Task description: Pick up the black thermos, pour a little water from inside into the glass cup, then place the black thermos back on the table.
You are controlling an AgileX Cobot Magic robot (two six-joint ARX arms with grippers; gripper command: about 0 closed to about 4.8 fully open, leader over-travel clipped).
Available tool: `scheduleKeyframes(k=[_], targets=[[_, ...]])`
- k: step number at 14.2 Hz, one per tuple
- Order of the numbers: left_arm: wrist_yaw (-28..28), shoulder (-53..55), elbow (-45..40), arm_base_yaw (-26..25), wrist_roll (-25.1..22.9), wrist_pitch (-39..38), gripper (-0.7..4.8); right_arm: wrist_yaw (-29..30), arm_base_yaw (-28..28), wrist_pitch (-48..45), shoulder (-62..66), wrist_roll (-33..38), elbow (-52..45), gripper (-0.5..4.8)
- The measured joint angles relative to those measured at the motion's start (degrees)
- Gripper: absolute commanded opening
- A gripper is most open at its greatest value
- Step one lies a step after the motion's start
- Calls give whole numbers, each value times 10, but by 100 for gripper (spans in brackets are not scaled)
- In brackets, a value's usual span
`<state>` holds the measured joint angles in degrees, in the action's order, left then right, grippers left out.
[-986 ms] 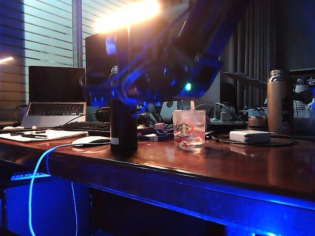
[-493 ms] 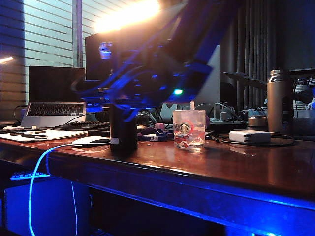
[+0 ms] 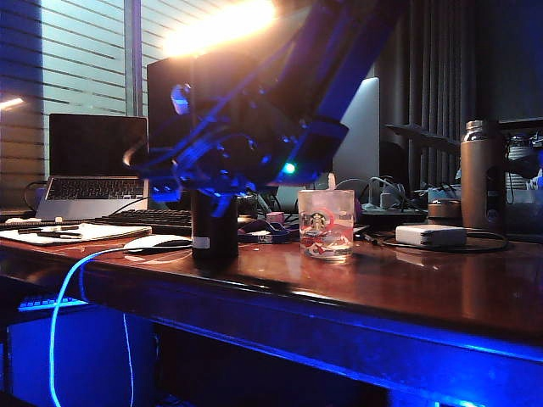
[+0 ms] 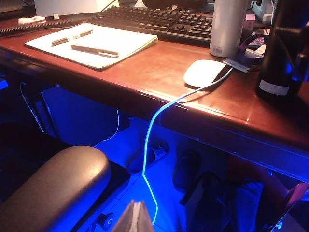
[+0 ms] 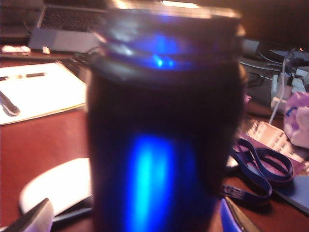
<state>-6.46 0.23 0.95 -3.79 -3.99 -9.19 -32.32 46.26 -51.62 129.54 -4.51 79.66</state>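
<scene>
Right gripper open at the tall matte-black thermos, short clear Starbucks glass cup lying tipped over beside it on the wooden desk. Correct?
One error: the short clear Starbucks glass cup stands upright, as the exterior view shows. The rest holds: the right gripper is open at the tall matte-black thermos, on the reddish-brown wooden desk.

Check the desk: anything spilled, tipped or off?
Nothing stands out. Black thermos and glass cup stand upright on a dry table. Right gripper is open around the thermos; left gripper is shut, above desk height.
</scene>
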Motion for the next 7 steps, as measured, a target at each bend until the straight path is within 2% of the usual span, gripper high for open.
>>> scheduleKeyframes(k=[2,7], targets=[[0,0,0,0,0,0,-3,1,-13,0,1,0,0,479],[0,0,0,0,13,0,-3,47,-26,1,1,0,0,479]])
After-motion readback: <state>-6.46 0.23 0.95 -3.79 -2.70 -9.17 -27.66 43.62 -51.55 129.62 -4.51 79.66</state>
